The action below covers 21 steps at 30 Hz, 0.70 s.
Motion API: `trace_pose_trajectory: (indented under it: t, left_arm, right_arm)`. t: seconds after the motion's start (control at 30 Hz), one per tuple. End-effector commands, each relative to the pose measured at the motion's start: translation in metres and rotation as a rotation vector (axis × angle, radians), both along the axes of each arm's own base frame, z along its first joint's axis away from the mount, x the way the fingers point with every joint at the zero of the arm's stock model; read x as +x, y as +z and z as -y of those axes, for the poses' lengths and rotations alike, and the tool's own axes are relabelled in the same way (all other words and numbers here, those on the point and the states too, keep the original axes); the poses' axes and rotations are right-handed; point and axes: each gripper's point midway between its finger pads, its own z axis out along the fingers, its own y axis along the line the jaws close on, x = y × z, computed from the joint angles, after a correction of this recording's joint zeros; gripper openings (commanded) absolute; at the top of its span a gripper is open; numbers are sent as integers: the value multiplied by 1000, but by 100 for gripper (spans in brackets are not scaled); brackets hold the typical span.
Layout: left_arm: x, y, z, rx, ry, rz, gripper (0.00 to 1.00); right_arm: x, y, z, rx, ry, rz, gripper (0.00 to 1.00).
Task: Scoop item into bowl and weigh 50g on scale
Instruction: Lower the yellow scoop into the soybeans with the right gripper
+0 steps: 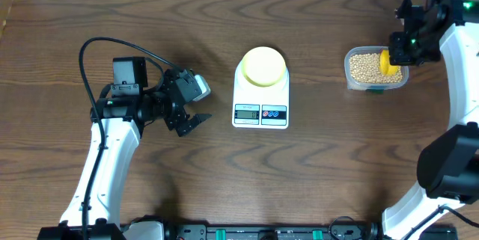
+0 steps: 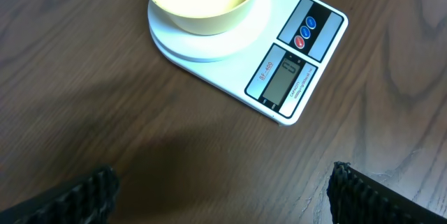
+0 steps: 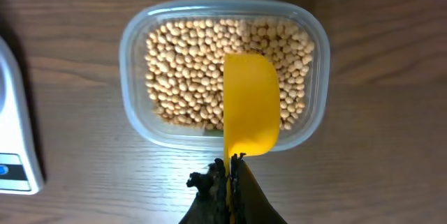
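Note:
The pale yellow bowl (image 1: pixel 263 66) stands empty on the white scale (image 1: pixel 260 109), also in the left wrist view (image 2: pixel 202 1) on the scale (image 2: pixel 293 70). Tan beans (image 1: pixel 367 66) fill a clear tub (image 1: pixel 350 75) at the right; in the right wrist view the beans (image 3: pixel 188 70) show in the tub (image 3: pixel 133 112). My right gripper (image 3: pixel 230 172) is shut on the handle of a bright yellow scoop (image 3: pixel 250 105), whose empty bowl hangs over the beans; it shows overhead too (image 1: pixel 388 62). My left gripper (image 1: pixel 196 104) is open and empty, left of the scale.
The dark wooden table (image 1: pixel 150 188) surrounds everything. A small green thing (image 1: pixel 376 90) peeks from under the tub's front edge. A black cable (image 1: pixel 112 43) loops above the left arm.

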Motion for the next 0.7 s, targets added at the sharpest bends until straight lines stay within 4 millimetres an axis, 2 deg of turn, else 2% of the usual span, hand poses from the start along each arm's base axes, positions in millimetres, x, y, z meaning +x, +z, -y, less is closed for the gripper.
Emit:
trace_pose_trajectory:
  t: [0.0,0.17,0.5,0.67]
  left_arm:
    - [2,1,-1,6,-2,9,98]
    - [2,1,-1,6,-2,9,98]
    - [2,1,-1,6,-3,9,98]
    - [2,1,-1,6,-2,9,98]
  right_arm:
    - [-1,-10,-1,-60,4,-39,1]
    - [-3,-9,10,-153,-24,-50,1]
    - [3,-8,13,-177,-28,-29,1]
    - [5,-18,13,-174,-26,-51,1]
